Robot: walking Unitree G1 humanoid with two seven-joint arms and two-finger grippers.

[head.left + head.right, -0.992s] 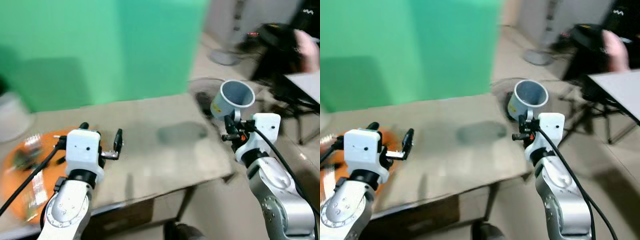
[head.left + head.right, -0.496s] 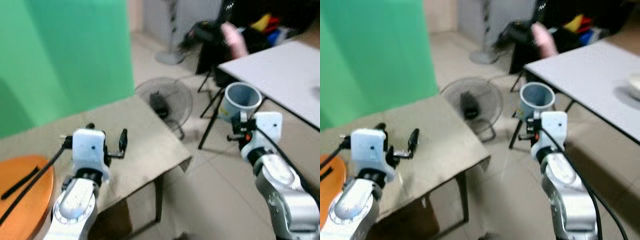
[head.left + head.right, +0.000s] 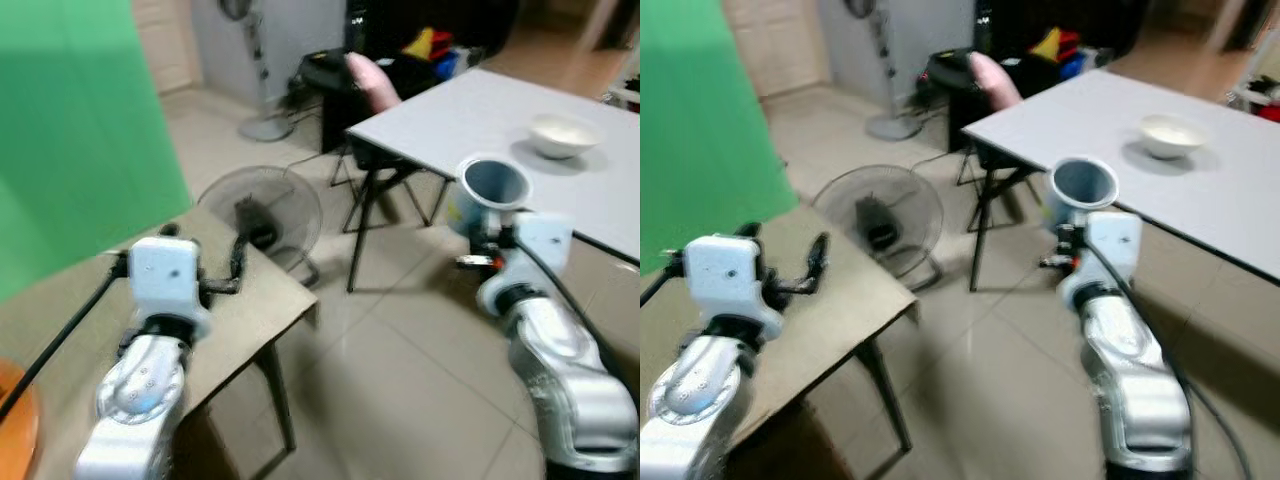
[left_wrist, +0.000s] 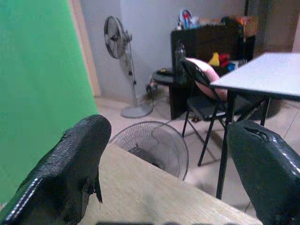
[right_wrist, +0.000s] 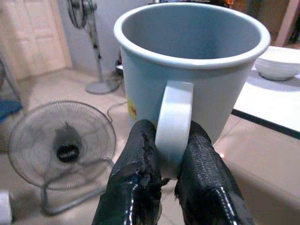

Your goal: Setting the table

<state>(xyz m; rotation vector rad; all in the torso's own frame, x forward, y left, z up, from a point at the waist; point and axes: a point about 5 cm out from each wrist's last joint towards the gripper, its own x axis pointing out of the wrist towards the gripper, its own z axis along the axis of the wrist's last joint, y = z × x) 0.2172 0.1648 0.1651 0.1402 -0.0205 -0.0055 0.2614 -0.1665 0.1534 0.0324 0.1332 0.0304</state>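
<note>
The view has swung right, bringing the white table point(image 3: 470, 110) and its bowl point(image 3: 563, 133) close. The right gripper point(image 5: 169, 164) pinches the mug point(image 5: 192, 70) by its handle, upright beside that table; the left gripper point(image 4: 164, 173) gapes over the wooden table point(image 3: 70, 320).

View swung right from green-backed wooden table point(image 3: 250, 300) to white table point(image 3: 470, 120) with bowl point(image 3: 563, 134).

Mug point(image 5: 187, 61): smooth pale blue-grey, slight sheen, prob. ceramic or plastic. Right gripper fingers point(image 5: 133, 187): black, rough, pebbled rubber-like. Bowl point(image 3: 563, 133): glossy white. Grey table point(image 3: 450, 110): matt, smooth. Floor tiles point(image 3: 400, 380): glossy. Floor fan point(image 4: 154, 145): wire-grille metal.
</note>
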